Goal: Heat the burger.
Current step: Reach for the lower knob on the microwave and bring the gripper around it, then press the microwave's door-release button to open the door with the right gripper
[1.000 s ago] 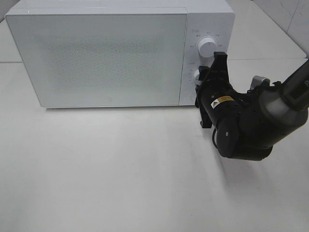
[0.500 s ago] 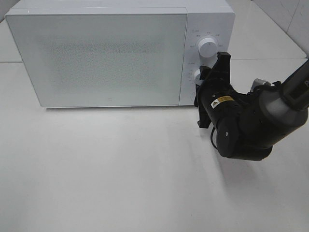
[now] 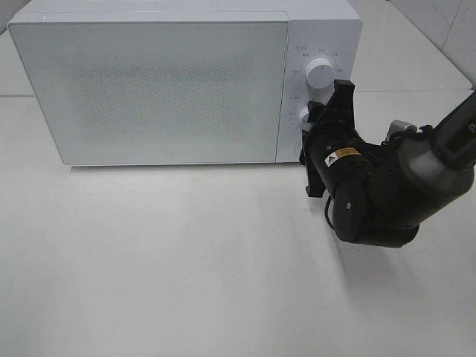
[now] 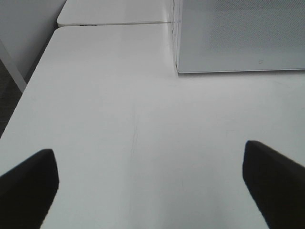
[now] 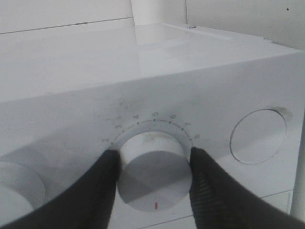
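Right gripper [image 5: 152, 161] pinches a knob [image 5: 155, 183], mostly hidden from above. Left gripper [image 4: 150, 162], spread, shows only its tips. The microwave door [image 3: 149, 89] hides its inside.

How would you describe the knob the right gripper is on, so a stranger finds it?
Start at the white microwave and go to the control strip right of its door. Two white knobs sit there. It is the lower knob, ringed by numbers and pinched by the right gripper, unlike the free upper knob.
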